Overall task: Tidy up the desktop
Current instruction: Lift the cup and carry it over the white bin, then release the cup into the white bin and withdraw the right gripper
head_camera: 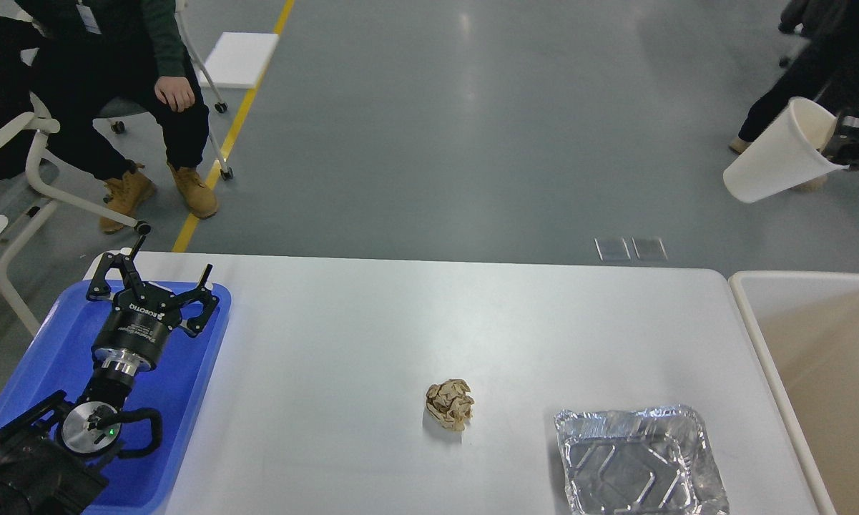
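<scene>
The white desktop (372, 336) holds a crumpled brown paper ball (449, 405) near the middle front and a silver foil tray (636, 461) at the front right. My left gripper (156, 270) is open and empty above the blue tray (50, 350) at the left. My right gripper (833, 146) is at the far right edge, high above the floor beyond the desktop, shut on the rim of a white paper cup (776, 159) that hangs tilted, mouth up to the right.
A beige bin with a cream rim (751, 315) stands against the desktop's right end. A seated person (114, 64) and white chairs are at the back left. Another person's legs (794, 86) are at the back right.
</scene>
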Robot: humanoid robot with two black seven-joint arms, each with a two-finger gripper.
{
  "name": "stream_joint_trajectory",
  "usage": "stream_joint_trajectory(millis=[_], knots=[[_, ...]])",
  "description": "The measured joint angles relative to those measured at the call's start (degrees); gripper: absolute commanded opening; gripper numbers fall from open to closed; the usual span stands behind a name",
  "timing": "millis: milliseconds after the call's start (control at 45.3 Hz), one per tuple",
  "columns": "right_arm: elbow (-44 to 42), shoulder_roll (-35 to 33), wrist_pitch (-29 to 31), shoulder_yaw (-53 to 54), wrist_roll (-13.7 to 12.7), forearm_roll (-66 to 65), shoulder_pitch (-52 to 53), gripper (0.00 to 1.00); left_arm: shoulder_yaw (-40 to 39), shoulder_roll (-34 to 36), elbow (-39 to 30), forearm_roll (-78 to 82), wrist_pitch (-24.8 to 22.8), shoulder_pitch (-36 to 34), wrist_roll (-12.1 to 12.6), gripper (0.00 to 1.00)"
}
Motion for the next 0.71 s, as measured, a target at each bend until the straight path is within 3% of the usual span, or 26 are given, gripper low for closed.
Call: stream_joint_trajectory(millis=[442, 707], knots=[[-29.5, -9.1, -1.8, 3.5, -1.0, 8.5, -32.1, 0.0, 0.0, 0.0, 0.0, 0.0, 0.0, 0.0, 0.0, 0.99], [-37.9, -9.7, -7.9, 11.3, -5.2, 12.8, -48.7, 0.0, 0.0, 0.0, 0.0, 0.0, 0.0, 0.0, 0.0, 0.99]])
